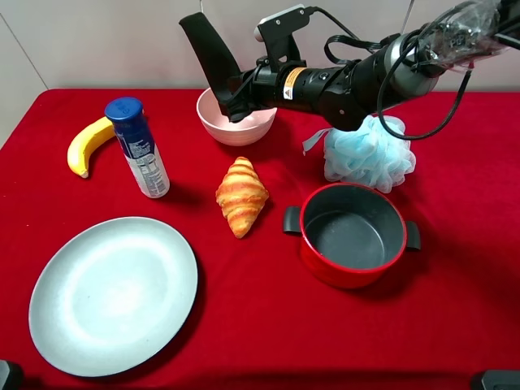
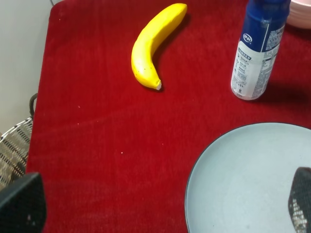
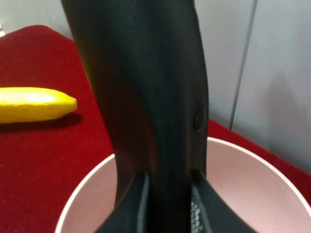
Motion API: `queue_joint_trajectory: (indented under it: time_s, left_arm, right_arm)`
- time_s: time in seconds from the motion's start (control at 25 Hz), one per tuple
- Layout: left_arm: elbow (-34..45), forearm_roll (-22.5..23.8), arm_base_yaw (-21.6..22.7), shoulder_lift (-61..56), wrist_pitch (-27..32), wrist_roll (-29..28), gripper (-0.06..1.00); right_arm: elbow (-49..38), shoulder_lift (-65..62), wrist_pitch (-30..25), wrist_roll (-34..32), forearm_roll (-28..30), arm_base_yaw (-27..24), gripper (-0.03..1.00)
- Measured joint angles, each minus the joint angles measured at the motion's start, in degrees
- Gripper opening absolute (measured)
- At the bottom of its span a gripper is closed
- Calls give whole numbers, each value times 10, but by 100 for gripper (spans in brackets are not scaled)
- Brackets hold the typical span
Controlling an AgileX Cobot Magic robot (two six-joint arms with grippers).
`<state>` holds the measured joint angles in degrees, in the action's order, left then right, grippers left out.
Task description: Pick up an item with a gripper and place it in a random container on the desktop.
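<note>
**Right gripper [image 1: 241, 99], fingers [image 3: 137, 206]:** clamped narrow on the black case [image 1: 210, 53], gripping it near its lower end. You hold it over the pink bowl [image 1: 236, 132].

**Left gripper [image 2: 160, 201]:** fingers spread wide, nothing between them. It hangs over the red counter [image 1: 268, 325] by the blue-grey plate [image 2: 252, 179].

**Case, location:** lower end down within the bowl's mouth. You cannot tell from these views whether it touches the bottom.

**Case, orientation:** long axis steep, nearly upright, leaning toward the left arm's side. The free end points up, well above the rim, with a slight curve along its length.

**Hazards, as judged:**
- The case looks longer than the bowl is wide. Released this steep, it will likely topple over the rim onto the counter.
- Its weight against the wall could tip or slide the light bowl.
- A fall to the leaning side could strike the blue spray can [image 1: 138, 148].
</note>
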<state>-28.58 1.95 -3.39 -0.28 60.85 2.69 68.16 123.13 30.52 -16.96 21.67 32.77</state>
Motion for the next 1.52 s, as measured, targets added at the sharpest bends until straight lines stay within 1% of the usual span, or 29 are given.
queue_joint_trajectory:
  time_s: [0.36, 0.44, 0.56, 0.88, 0.96, 1.04, 1.52]
  left_arm:
    - [0, 0, 0, 0, 0, 0, 99]
    - [0, 0, 0, 0, 0, 0, 99]
    - [0, 0, 0, 0, 0, 0, 99]
    - [0, 0, 0, 0, 0, 0, 99]
    - [0, 0, 0, 0, 0, 0, 99]
    - [0, 0, 0, 0, 0, 0, 99]
    - [0, 0, 0, 0, 0, 0, 99]
  right_arm:
    - [0, 0, 0, 0, 0, 0, 12]
    - [0, 0, 0, 0, 0, 0, 14]
    - [0, 4, 0, 0, -1, 0, 21]
    - [0, 13, 4, 0, -2, 0, 49]
    - [0, 13, 6, 0, -2, 0, 53]
    - [0, 13, 6, 0, -2, 0, 55]
    - [0, 13, 22, 0, -8, 0, 56]
